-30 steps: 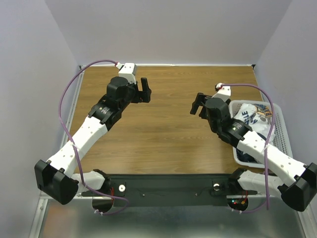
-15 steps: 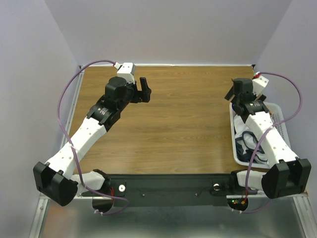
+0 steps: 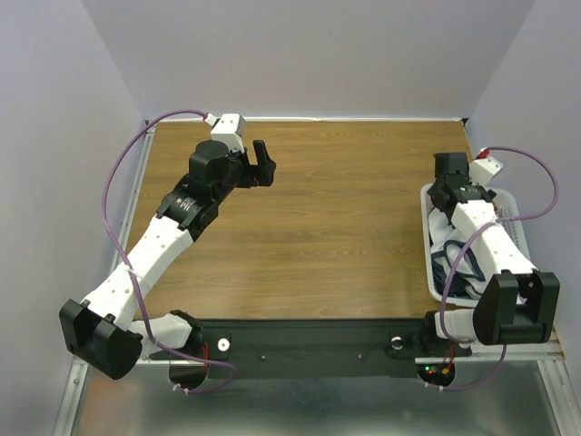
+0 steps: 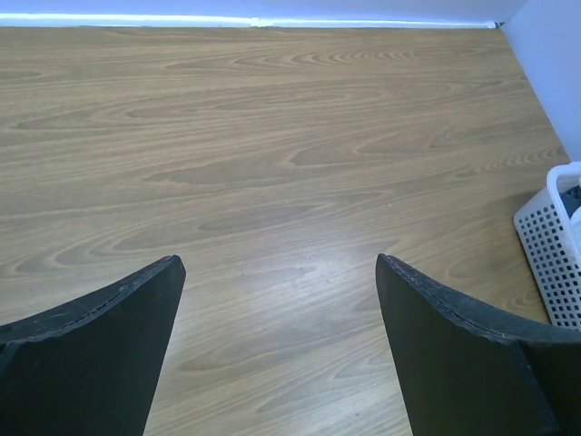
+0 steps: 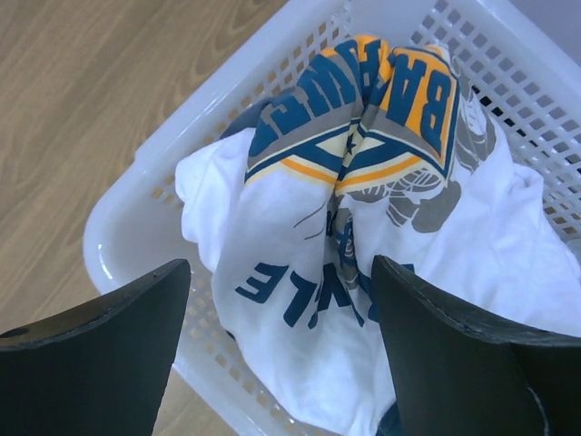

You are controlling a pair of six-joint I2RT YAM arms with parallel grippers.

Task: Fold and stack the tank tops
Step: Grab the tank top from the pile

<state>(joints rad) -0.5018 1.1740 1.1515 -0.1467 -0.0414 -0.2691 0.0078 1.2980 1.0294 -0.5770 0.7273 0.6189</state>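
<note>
Right fingers (image 5: 100,345) moved over basket (image 5: 118,236)

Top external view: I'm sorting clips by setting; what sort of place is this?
Probably a robot lab bench: wood-grain table boxed by plain walls, two arms bolted at its near edge, a white basket of tank tops.
</note>
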